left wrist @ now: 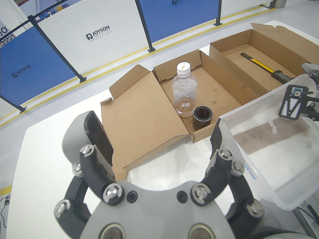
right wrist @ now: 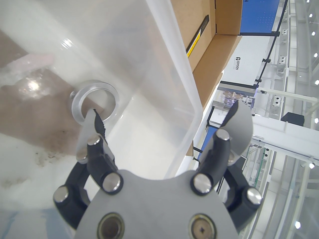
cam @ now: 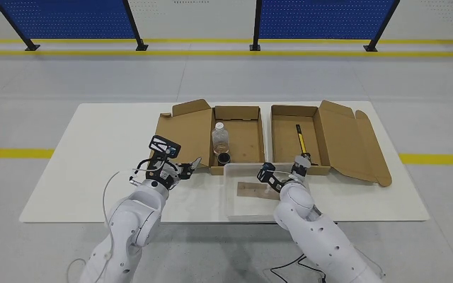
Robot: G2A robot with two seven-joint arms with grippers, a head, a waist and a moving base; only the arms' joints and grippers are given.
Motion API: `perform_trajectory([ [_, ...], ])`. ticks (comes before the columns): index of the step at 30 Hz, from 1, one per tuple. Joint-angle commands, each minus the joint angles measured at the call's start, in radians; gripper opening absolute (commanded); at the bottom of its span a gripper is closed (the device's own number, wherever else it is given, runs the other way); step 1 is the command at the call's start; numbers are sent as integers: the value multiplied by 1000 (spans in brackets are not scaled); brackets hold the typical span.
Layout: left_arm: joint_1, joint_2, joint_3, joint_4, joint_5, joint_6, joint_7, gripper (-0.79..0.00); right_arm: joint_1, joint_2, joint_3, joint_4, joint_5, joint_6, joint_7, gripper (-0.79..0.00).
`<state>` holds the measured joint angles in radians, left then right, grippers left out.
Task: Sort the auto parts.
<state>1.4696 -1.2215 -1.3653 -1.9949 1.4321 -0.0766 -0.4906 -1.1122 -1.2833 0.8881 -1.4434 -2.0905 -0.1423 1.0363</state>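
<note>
Left gripper (left wrist: 154, 125) hangs over the surface (cam: 106, 156) beside the left box (left wrist: 219, 93), jaws wide apart, nothing in them. Right gripper (right wrist: 164, 109) has its jaws apart too, straddling the clear bin (right wrist: 154, 50) wall, with one fingertip at the metal ring (right wrist: 94, 85) lying inside. The bottle (left wrist: 184, 93) and black sleeve (left wrist: 202, 118) sit in the left box, and the caliper (left wrist: 264, 67) is in the right box (left wrist: 251, 43).

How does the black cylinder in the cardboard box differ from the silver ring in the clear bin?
The black cylinder is dark and tall; the silver ring is shiny and low. The cylinder stands in a cardboard box beside a bottle; the ring lies in the clear bin. Both are round and hollow.
</note>
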Motion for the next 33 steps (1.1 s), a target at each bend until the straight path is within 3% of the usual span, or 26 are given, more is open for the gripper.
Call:
perform_trajectory([
  [1, 0, 0, 0, 0, 0, 0, 0, 0, 0, -4, 1, 8, -1, -3, -4, 0],
  [23, 0, 0, 0, 0, 0, 0, 0, 0, -50, -27, 34, -60, -27, -78, -6, 0],
  [33, 0, 0, 0, 0, 0, 0, 0, 0, -114, -26, 126, -229, 42, -52, -42, 0],
])
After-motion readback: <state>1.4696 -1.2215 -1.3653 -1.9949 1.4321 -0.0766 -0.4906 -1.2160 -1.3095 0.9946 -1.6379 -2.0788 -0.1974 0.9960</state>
